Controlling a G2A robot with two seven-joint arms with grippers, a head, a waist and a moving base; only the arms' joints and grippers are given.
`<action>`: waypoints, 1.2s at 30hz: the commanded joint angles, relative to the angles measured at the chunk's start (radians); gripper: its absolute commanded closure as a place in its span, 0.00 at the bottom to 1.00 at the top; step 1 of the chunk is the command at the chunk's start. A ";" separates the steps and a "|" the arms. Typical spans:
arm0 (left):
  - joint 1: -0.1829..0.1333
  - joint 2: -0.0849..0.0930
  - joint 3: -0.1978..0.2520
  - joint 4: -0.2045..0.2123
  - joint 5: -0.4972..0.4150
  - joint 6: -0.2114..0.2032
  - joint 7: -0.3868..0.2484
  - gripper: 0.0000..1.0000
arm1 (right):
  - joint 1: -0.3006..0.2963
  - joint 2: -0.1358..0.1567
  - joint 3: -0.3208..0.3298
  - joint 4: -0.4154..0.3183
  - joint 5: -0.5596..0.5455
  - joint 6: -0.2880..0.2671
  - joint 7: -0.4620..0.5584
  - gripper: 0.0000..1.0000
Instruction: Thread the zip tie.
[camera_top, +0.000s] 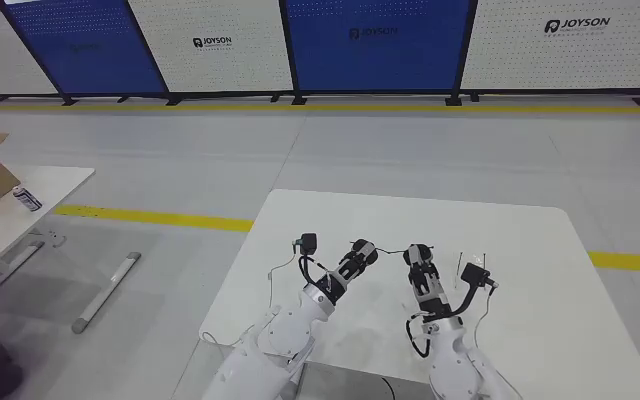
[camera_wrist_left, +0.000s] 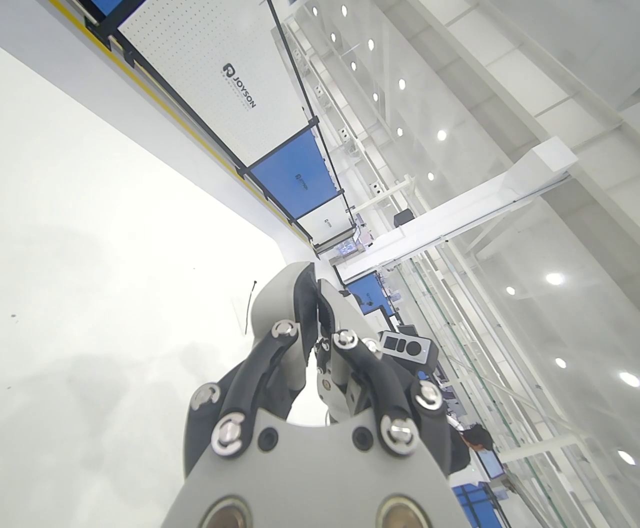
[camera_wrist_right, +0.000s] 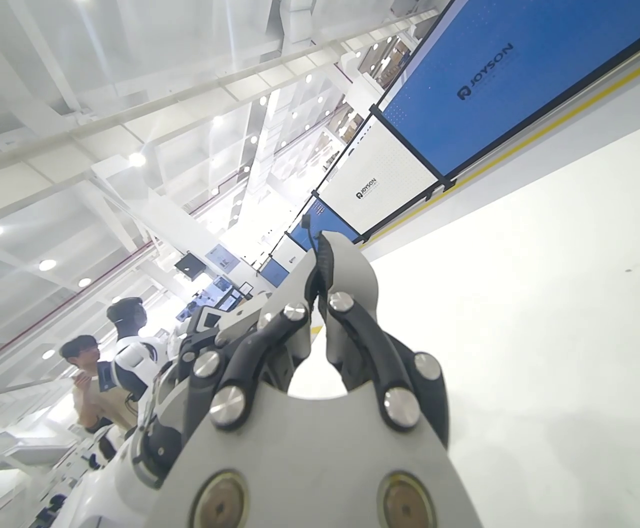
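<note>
My right pincer is pressed together on the zip tie. The black strap runs up between the two pads, and its small square head sticks out just past the tips. My left pincer is also pressed together, pad against pad. From my own wrist I see nothing sticking out of it.

From above, both pincers hang over the near part of the white table. They are close together with their tips turned toward each other. A thin dark strand runs across the gap from the right one to the tips of the left one. I cannot tell whether the left one really pinches that far end or only touches it.

A little farther out, a spare tie lies flat on the table, apart from both pincers. A pale strip lies just beside it.

Beyond the far edge of the table is grey floor with a yellow line across it. At the back stands a row of blue and white panels.
</note>
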 joint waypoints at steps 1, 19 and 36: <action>0.000 0.000 0.000 0.000 0.000 0.000 0.000 1.00 | 0.002 -0.002 -0.001 0.004 -0.002 0.002 0.002 1.00; 0.000 0.000 0.000 0.000 0.000 0.000 0.000 1.00 | 0.042 -0.027 -0.033 0.077 0.023 -0.056 0.011 1.00; 0.000 0.000 0.000 0.000 0.000 0.000 0.000 1.00 | 0.069 -0.045 -0.021 0.144 0.116 -0.152 0.016 1.00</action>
